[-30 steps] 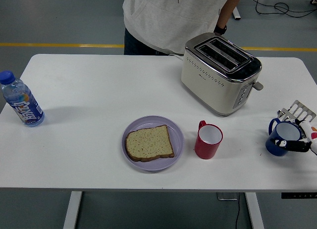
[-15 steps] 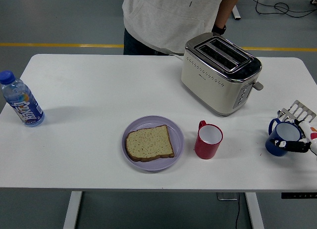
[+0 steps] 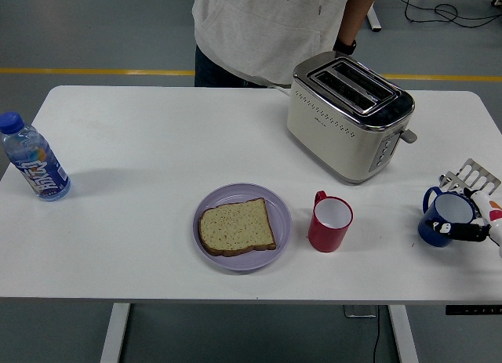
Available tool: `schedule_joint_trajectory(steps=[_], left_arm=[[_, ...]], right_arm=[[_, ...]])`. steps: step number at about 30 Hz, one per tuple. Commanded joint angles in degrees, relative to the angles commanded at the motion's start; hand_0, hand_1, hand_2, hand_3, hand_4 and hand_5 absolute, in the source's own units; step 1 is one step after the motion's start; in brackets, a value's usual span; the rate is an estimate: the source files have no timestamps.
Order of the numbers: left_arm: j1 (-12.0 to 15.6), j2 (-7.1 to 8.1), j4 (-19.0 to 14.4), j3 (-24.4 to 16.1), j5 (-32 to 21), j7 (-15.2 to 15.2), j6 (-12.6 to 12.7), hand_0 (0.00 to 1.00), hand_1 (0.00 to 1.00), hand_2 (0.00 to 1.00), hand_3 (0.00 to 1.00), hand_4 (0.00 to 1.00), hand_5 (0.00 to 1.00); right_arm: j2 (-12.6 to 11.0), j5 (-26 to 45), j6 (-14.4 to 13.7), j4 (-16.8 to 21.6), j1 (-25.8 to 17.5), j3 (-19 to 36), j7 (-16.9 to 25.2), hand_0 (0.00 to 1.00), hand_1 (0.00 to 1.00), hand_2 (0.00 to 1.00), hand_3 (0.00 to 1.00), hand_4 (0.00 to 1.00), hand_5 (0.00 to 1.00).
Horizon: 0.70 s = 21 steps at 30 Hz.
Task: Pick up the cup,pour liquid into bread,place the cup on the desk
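A blue cup [image 3: 449,210] stands at the table's right edge, its handle turned to the left. My right hand [image 3: 473,224] comes in from the right edge and is shut on it, with one black finger [image 3: 463,230] lying across the cup's front. A slice of bread [image 3: 235,226] lies on a lilac plate [image 3: 280,208] near the front middle. An empty-looking red cup [image 3: 329,224] stands just right of the plate, untouched. My left arm is out of view.
A cream toaster [image 3: 349,116] stands behind the red cup. A water bottle [image 3: 33,163] is at the far left. A small metal rack [image 3: 471,175] sits just behind the blue cup. A person [image 3: 267,26] stands at the far side, one hand [image 3: 345,45] behind the toaster.
The blue cup and my right hand have shifted very slightly to the left. The person has moved a little. Nothing else has changed.
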Motion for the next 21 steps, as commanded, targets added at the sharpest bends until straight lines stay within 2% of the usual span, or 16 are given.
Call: schedule_joint_trajectory(steps=[21], left_arm=[[0.26, -0.04, 0.06, -1.1, 2.07, 0.69, 0.06, 0.7, 0.715, 0.722, 0.575, 0.257, 0.998]], right_arm=[[0.93, -1.7, -0.75, 2.4, -0.29, -2.12, 0.11, 0.435, 0.426, 0.55, 0.57, 0.683, 0.075]])
